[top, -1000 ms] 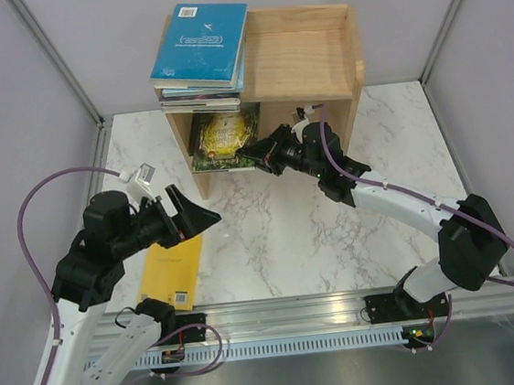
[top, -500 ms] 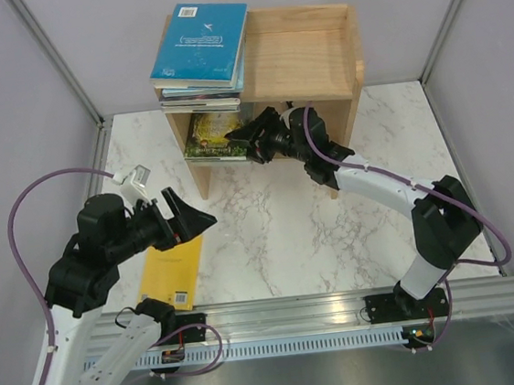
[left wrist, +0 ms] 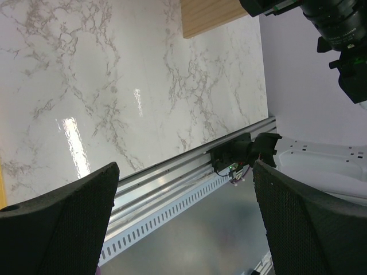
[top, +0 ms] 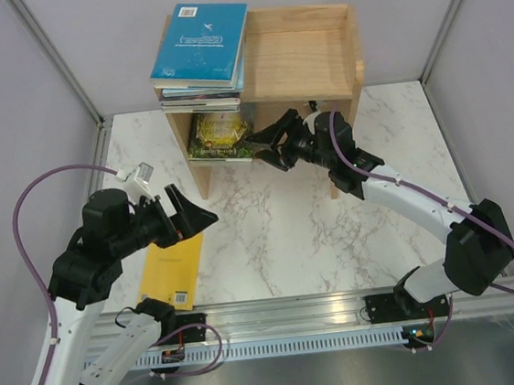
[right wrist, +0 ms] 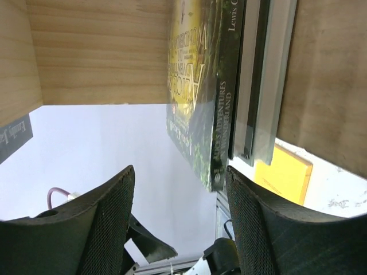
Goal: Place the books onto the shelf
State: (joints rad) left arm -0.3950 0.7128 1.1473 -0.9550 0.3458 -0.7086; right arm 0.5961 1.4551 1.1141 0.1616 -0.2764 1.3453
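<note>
From above, my right gripper point(top: 262, 151) has come away from the green book point(top: 217, 134) and backed out a little. A second ago it was shut and pushing against that book at the mouth of the shelf point(top: 302, 54). Now the book lies in the lower tier, left side, under the stack point(top: 200, 42) on the top tier, so I judge that one placed. The yellow book point(top: 172, 273) still lies on the table point(top: 279, 227) beneath my left gripper point(top: 195, 215) and looks to be the one left. My left wrist view shows the left gripper point(left wrist: 184, 166) spread wide over bare table, holding nothing. My right wrist view shows the right gripper point(right wrist: 179, 172) with its jaws well apart and the green book point(right wrist: 195, 103) just beyond them, untouched, resting on the shelf point(right wrist: 97, 51).
</note>
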